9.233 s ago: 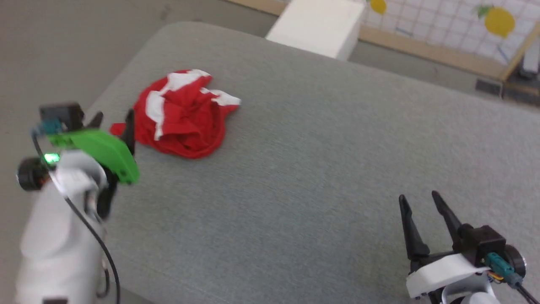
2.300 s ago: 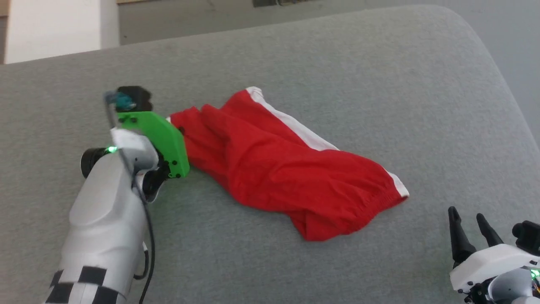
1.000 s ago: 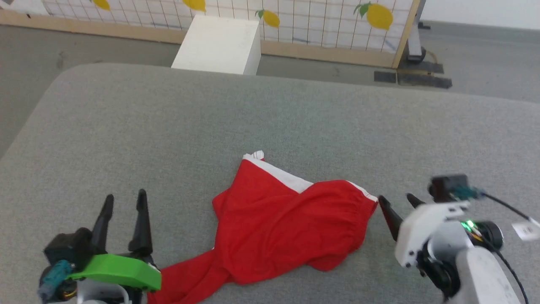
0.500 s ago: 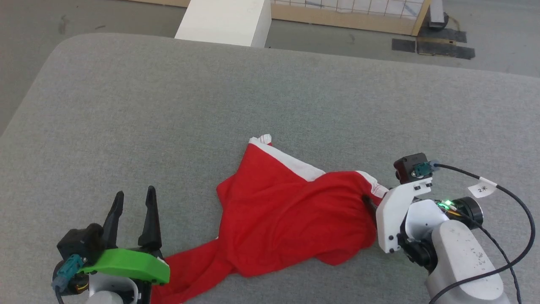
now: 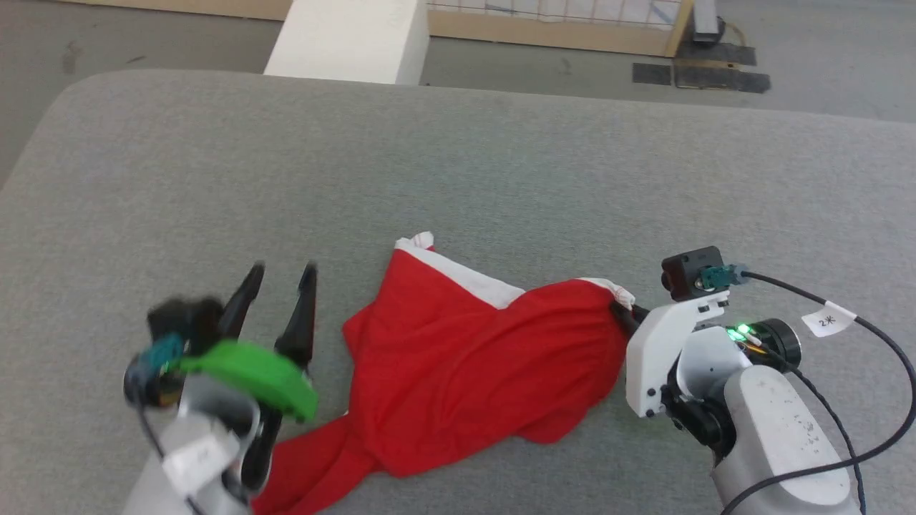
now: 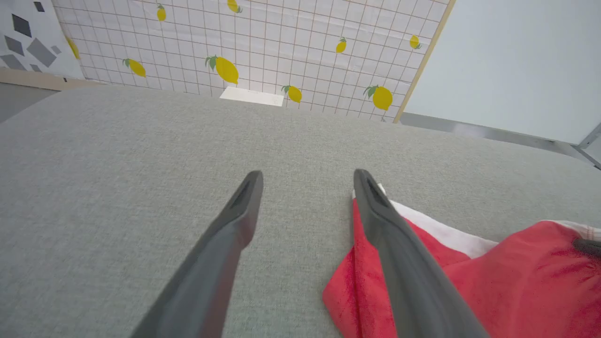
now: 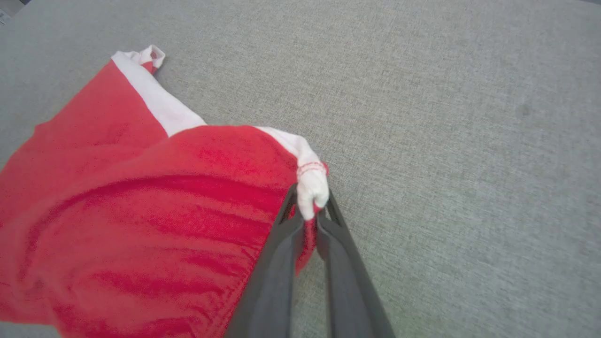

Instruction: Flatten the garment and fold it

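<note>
The red shorts [image 5: 465,372] lie crumpled on the grey fabric-covered desk [image 5: 458,164], at its near side. The right jaws are at the shorts' right-hand end and are closed on its white-trimmed corner. The left jaws stand spread wide over bare desk just beside the shorts' left edge, with nothing between them. There is one pair of shorts, with one white stripe showing along its far edge. Two arms are in the head view, and one white box [image 5: 343,39] stands beyond the desk on the far side of the shorts. The right wrist view shows the pinch itself: both dark fingers [image 7: 277,272] pressed together on the white corner with its red stitching, which the head view mostly hides behind the pale wrist plate. The left wrist view shows a lemon-print grid panel [image 6: 263,47] far beyond the shorts. The head view alone shows a red tail of cloth running under the left arm.
</note>
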`<state>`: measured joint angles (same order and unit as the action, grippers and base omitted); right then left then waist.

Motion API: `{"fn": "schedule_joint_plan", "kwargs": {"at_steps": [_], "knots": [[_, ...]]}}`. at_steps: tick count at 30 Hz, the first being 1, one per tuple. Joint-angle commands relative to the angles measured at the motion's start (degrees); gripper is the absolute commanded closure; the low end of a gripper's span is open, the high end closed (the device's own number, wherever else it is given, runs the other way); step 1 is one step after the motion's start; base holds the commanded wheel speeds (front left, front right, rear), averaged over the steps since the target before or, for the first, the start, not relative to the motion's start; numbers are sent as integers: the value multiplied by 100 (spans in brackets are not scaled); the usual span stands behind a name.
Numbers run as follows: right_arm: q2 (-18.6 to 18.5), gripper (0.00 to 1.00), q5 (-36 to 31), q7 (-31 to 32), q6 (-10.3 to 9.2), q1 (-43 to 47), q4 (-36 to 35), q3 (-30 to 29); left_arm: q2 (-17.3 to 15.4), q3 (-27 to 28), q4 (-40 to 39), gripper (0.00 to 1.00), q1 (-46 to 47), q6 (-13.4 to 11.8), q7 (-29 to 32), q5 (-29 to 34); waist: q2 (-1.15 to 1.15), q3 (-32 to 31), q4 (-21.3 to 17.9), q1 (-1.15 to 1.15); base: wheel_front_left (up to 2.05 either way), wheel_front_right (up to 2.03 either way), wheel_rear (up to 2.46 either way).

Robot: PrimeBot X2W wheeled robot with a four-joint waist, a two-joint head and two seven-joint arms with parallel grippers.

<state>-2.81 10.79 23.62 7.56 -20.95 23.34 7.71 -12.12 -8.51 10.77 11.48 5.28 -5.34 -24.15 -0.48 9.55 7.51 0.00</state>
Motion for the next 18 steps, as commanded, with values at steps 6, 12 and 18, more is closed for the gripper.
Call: {"fn": "schedule_joint_plan", "kwargs": {"at_steps": [6, 12, 18], "knots": [[-7, 100, 217, 87, -8, 612, -712, -105, -159, -542, 380, 0, 1137, 161, 689, -35, 48, 120, -620, 0, 0, 0, 0], [-7, 100, 239, 255, -8, 1379, -1563, -623, -262, -914, 745, 0, 1520, 201, 974, -107, 48, 198, -1087, 0, 0, 0, 0], [-7, 100, 419, 315, -8, 1797, -2015, -856, -319, -1285, 1140, 0, 1821, 212, 1610, -175, 48, 367, -1365, 0, 0, 0, 0]]}}
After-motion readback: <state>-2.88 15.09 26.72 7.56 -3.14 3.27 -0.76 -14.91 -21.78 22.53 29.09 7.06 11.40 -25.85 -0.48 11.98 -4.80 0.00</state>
